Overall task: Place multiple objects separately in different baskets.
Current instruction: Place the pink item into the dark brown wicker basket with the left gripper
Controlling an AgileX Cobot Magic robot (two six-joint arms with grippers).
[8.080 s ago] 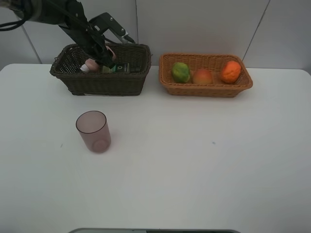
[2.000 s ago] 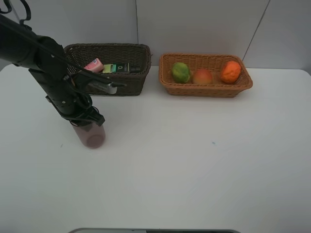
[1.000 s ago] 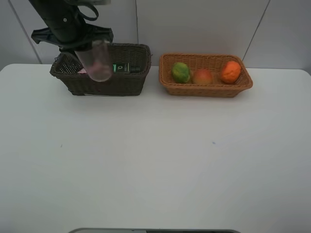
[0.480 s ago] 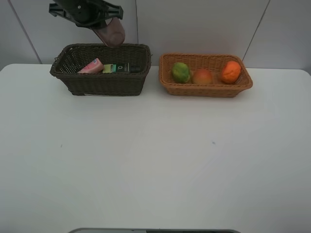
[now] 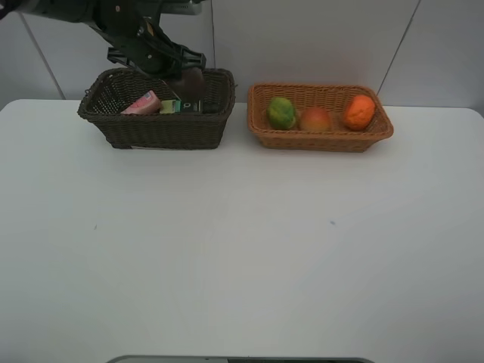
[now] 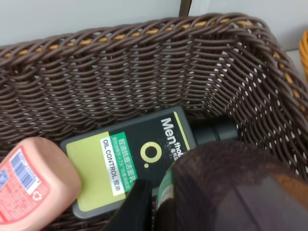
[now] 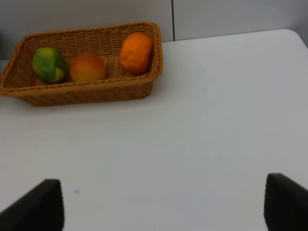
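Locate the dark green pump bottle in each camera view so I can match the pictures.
Exterior high: the dark green pump bottle lies inside the dark brown basket, toward its right end, beside the pink bottle.
Left wrist: the bottle fills the middle of the basket floor, label up.
Right wrist: not in it.
Shared landmark: the dark brown basket, seen in the exterior high and left wrist views.

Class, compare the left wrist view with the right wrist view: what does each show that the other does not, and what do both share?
Only the left wrist view shows the inside of the dark brown basket, with the dark green bottle lying beside the pink bottle, and the mauve cup held low over them.

Only the right wrist view shows the green fruit, the peach-like fruit and the orange in a row, plus bare white table.

Both share only the tan basket, a sliver of whose rim shows at the left wrist view's edge.
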